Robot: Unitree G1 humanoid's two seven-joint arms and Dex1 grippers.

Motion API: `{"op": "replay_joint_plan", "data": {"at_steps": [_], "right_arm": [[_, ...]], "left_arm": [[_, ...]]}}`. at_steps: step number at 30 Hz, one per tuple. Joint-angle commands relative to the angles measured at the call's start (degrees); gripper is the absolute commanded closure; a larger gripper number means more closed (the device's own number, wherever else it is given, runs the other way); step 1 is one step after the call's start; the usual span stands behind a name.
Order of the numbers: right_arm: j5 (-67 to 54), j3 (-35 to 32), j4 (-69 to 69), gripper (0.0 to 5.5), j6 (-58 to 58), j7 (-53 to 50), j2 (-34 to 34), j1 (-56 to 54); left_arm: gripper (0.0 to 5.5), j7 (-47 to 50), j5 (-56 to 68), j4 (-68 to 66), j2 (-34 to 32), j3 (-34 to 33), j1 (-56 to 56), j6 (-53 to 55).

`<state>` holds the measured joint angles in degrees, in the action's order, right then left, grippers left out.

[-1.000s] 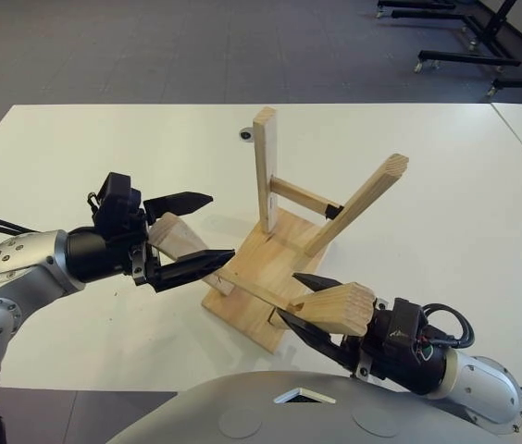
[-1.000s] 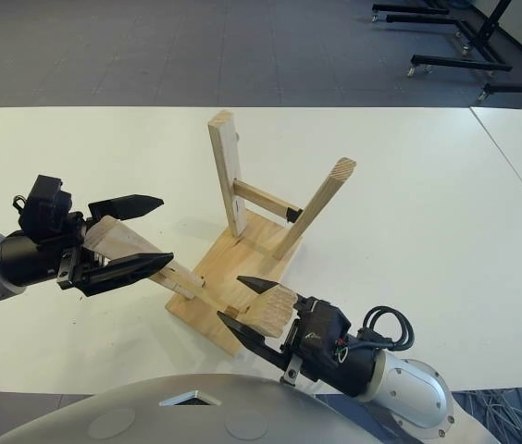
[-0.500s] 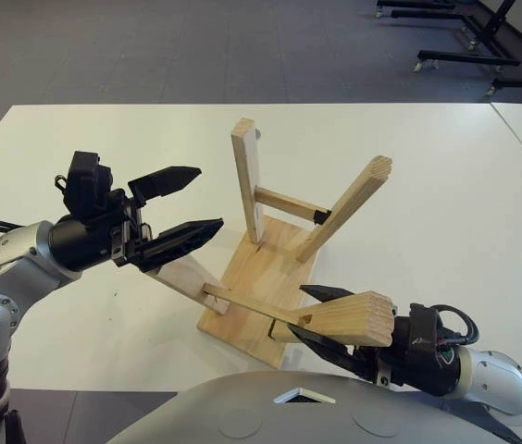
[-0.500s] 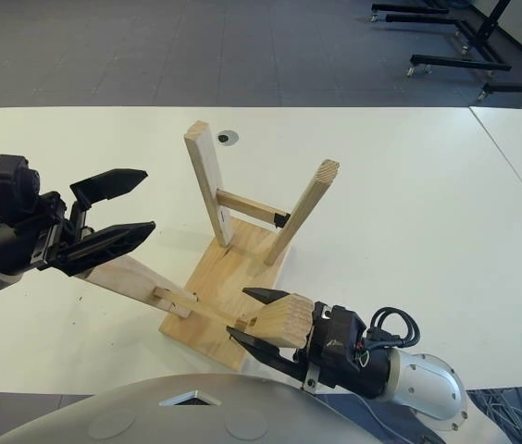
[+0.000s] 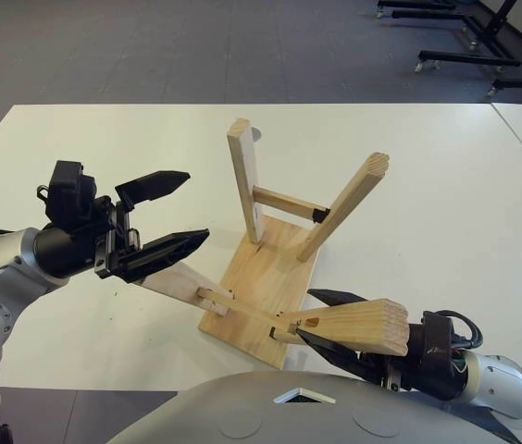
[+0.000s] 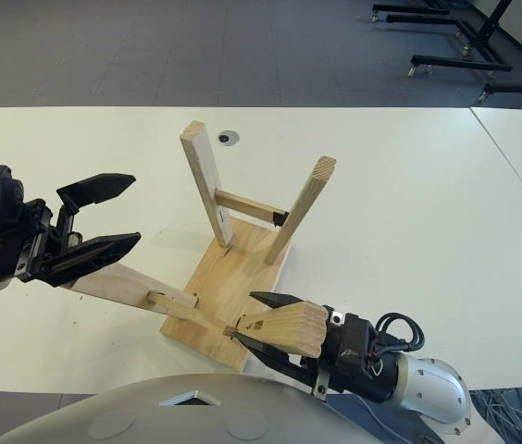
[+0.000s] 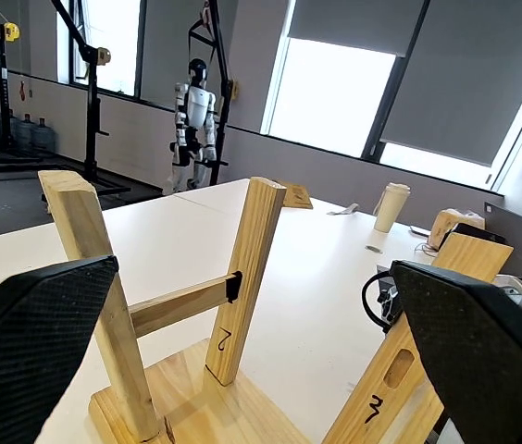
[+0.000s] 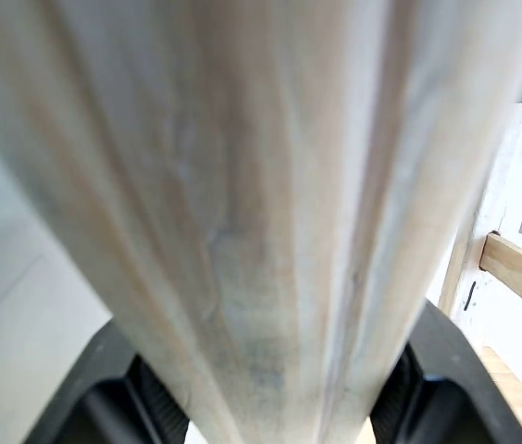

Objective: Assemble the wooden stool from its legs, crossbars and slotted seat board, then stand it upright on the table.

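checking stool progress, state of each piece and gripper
seat board: flat on the table
far left leg: standing on the board
far right leg: standing, slanted
far crossbar: joins those legs
near left leg: standing on the board, ungripped
near crossbar: on near left leg only
near right leg: gripped
left gripper: open
right gripper: shut on near right leg

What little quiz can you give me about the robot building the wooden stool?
1. True or false: the left gripper is open.
2. How many legs stand up from the seat board, joined by a crossbar?
3. What is the right gripper clamped on? A) a stool leg B) a hammer C) the seat board
Key: 1 true; 2 two; 3 A.
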<state>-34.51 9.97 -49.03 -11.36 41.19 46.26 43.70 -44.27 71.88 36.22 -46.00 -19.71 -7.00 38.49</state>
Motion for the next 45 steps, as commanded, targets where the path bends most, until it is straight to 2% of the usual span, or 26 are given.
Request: {"op": "replay_joint_plan", "data": {"at_steps": [1, 6, 10, 15, 19, 27, 32, 36, 45], "right_arm": [[5.47, 4.57, -1.37, 3.43, 1.91, 2.66, 0.34, 1.45], [9.73, 7.21, -9.71, 3.43, 5.02, -2.16, 1.98, 5.05], [22.81, 20.55, -10.97, 3.43, -0.3, -6.09, 0.73, 8.1], [33.22, 29.0, -10.97, 3.43, -3.95, -8.13, -0.82, 10.86], [30.01, 28.28, -10.97, 3.43, -2.55, -8.51, 2.68, 5.87], [27.86, 30.51, -10.97, 3.43, -4.02, -8.57, 4.17, 2.24], [28.63, 29.49, -10.97, 3.43, -5.81, -7.04, 8.38, 2.49], [23.14, 27.22, -10.97, 3.43, -3.85, -6.55, 11.27, -2.94], [20.87, 30.17, -10.97, 3.43, -1.81, -9.37, 13.38, -7.19]], "left_arm": [[0.1, 4.62, 0.85, 0.56, -0.22, 2.95, 1.77, 3.24], [0.1, 6.86, 4.81, 1.13, -1.01, 4.2, 4.63, 5.11], [0.1, 5.79, 5.04, -0.38, -1.64, 4.72, 6.39, 6.4], [0.1, 4.9, 4.13, -1.36, -1.49, 5.09, 6.7, 6.56], [0.1, 5.11, 2.92, -0.86, -0.44, 5.5, 5.67, 5.69], [0.1, 5.04, 0.47, -0.67, 1.26, 6.42, 4.76, 3.73], [0.1, 6.02, -1.04, 0.43, 3.01, 6.77, 4.2, 2.76], [0.1, 6.34, -1.81, 1.05, 4.05, 6.77, 3.78, 2.5], [0.1, 5.48, -2.91, 0.7, 4.78, 7.16, 4.6, 2.93]]}}
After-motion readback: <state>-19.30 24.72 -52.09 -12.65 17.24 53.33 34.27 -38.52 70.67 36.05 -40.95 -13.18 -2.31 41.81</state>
